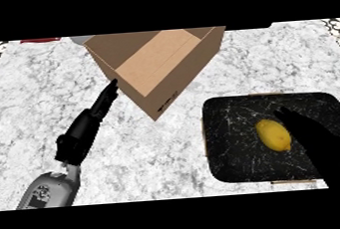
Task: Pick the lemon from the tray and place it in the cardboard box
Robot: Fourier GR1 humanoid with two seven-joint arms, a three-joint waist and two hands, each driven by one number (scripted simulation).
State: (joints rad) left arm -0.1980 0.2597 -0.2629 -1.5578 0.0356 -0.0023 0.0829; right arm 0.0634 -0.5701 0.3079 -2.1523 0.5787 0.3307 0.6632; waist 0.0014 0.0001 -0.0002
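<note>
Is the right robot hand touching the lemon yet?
Cannot tell. In the head view the right robot hand lies over the tray right beside the lemon, fingers straight; their outlines meet, but height above it isn't visible.

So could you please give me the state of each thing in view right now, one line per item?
lemon: lying on the tray, not yet picked up.
tray: flat on the counter, holding only the lemon.
cardboard box: open, nothing visible inside.
right hand: open, fingers straight, over the tray just beside the lemon.
left hand: open, fingers straight, pointing at the box's left side.
</note>
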